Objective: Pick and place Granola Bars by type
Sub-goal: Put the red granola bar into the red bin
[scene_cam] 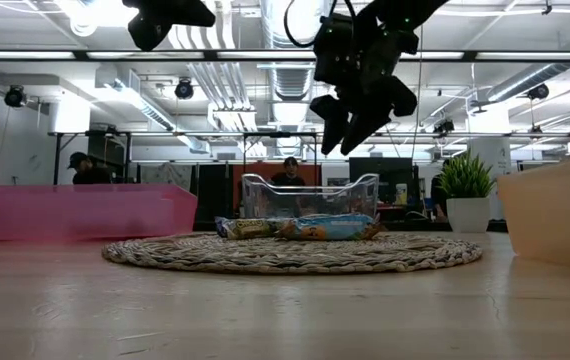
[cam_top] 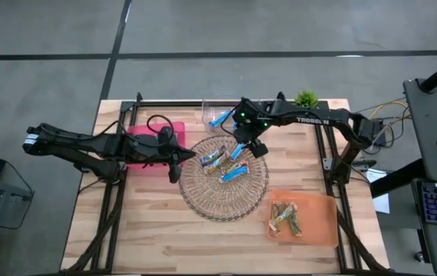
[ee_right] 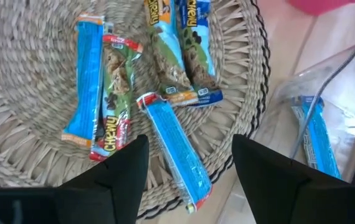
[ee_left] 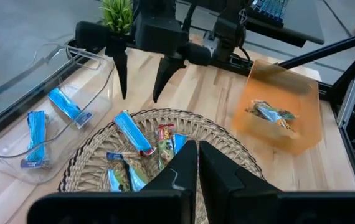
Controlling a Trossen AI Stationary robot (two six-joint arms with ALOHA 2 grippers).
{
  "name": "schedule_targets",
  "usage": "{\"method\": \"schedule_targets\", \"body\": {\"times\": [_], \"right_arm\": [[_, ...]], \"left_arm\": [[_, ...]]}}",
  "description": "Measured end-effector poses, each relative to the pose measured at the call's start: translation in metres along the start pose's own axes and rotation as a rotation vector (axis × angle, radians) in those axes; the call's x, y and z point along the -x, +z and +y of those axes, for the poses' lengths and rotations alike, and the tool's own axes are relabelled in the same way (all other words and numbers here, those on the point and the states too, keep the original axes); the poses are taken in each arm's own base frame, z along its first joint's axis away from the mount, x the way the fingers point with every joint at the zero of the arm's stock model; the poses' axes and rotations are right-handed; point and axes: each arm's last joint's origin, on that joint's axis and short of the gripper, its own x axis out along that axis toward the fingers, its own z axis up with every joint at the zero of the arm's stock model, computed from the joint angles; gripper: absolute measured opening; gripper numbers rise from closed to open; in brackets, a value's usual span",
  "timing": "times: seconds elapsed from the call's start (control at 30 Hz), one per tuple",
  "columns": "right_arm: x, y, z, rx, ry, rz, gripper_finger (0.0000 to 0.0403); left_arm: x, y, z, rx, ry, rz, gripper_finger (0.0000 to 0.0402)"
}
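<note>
Several granola bars [ee_right: 165,56] lie on the round wicker tray [cam_top: 226,201]: bright blue ones [ee_right: 87,78] and ones with multicoloured wrappers [ee_right: 112,99]. My right gripper [ee_right: 190,168] hangs open above the tray's far edge, its fingers on either side of a blue bar [ee_right: 176,152] and well clear of it. My left gripper [cam_top: 176,165] is shut and held above the table at the tray's left edge, holding nothing. More blue bars [ee_left: 65,104] lie in the clear bin [cam_top: 212,113]. Brownish bars [cam_top: 286,216] lie in the orange bin [cam_top: 322,230].
A pink bin [cam_top: 153,146] stands at the left, under the left arm. A small potted plant [cam_top: 305,98] stands at the far right. Bare wood lies along the near edge. People stand in the room behind the table.
</note>
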Motion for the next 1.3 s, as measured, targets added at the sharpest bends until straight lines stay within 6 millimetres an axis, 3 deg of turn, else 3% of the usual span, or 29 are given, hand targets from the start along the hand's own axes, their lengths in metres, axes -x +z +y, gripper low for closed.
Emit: {"method": "schedule_targets", "body": {"times": [0.7,0.97,1.3], "right_arm": [[-0.017,-0.011,0.007,-0.026,0.007,0.008,0.0219],[-0.021,-0.001,0.018,0.337,-0.038,0.089,0.0219],[-0.043,-0.002,0.013,0.349,-0.005,0.127,0.0219]], "left_arm": [[0.000,0.000,0.000,-0.001,0.000,0.000,0.0000],[0.000,0.000,0.000,-0.001,0.000,0.000,0.0000],[0.000,0.000,0.000,0.002,0.000,0.001,0.0000]]}}
